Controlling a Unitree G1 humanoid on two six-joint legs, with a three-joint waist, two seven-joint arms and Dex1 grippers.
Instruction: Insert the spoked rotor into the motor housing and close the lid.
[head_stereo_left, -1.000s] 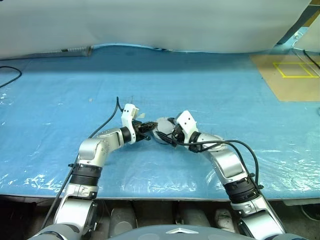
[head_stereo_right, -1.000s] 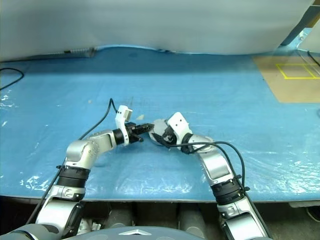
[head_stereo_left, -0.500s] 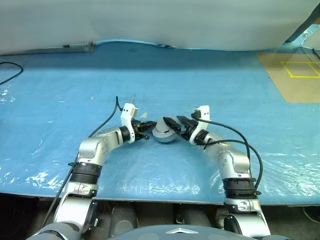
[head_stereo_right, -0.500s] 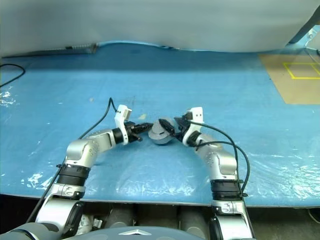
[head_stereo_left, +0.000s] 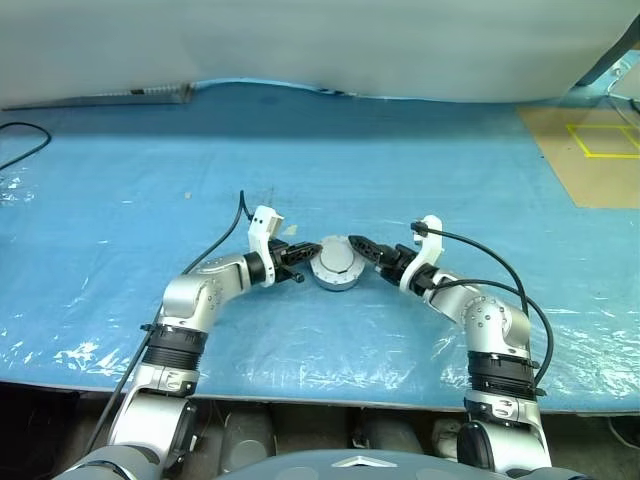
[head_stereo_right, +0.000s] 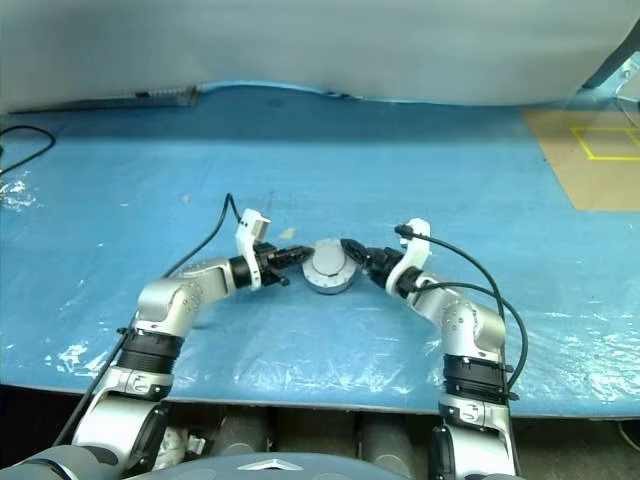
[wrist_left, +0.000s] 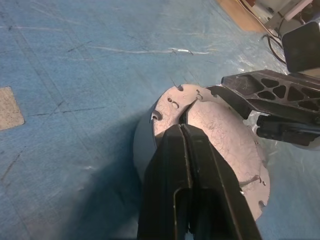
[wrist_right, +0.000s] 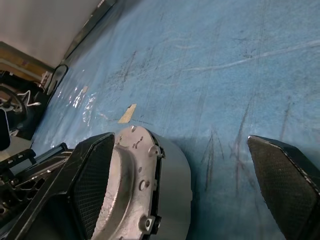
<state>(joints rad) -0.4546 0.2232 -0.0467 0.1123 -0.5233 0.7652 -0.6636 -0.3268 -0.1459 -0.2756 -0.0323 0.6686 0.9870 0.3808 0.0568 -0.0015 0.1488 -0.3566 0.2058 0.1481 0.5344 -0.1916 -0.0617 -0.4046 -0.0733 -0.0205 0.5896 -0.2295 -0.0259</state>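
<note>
Motor housing (head_stereo_left: 338, 266) sits on blue table (head_stereo_left: 120, 180) w/ lid (wrist_left: 227, 150) already on top, right btwn the two pincers. Left pincer (head_stereo_left: 299, 254) pressed together, empty, tips on lid's top by the rim. Right pincer (head_stereo_left: 368, 251) spread wide, holding nothing: one finger (wrist_right: 92, 175) against the lid's edge, other finger (wrist_right: 285, 180) well apart from housing.

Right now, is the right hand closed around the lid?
No, the right hand is wide open, one finger beside the lid and the other far apart.
</note>
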